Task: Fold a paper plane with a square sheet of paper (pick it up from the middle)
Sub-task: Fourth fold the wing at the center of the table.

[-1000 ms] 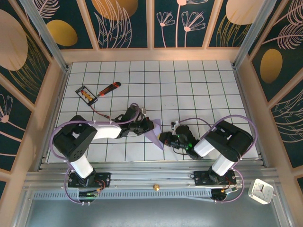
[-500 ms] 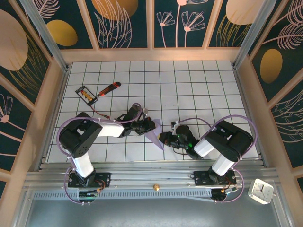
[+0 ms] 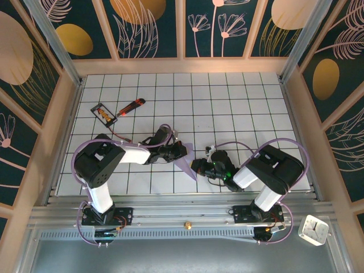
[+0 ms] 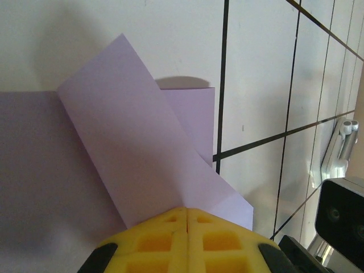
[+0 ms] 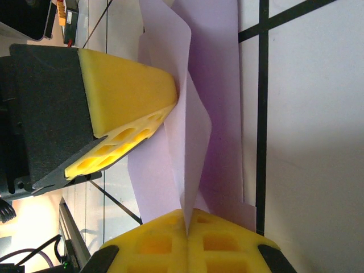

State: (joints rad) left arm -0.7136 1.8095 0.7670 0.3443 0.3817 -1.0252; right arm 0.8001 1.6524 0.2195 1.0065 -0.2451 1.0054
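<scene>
Left tool [image 3: 181, 151] closed, pads pinching one edge of paper [image 3: 186, 162]. Right tool [image 3: 197, 166] closed, pinching same paper from opposite side. Paper lavender, partly folded, creased flaps visible in both wrist views; held between tools just in front of arm bases, near middle of surface [image 3: 239, 108]. Knife [image 3: 131, 106] and card [image 3: 104, 114] lie far left, well apart from paper.

The left arm [image 3: 96, 170] and right arm [image 3: 273, 170] have chunky black joint housings, white tubular links and looping pale purple cables [image 3: 165, 126]. The left gripper [image 4: 186, 211] and right gripper [image 5: 186, 219] carry yellow wedge-shaped fingers with honeycomb holes.
</scene>
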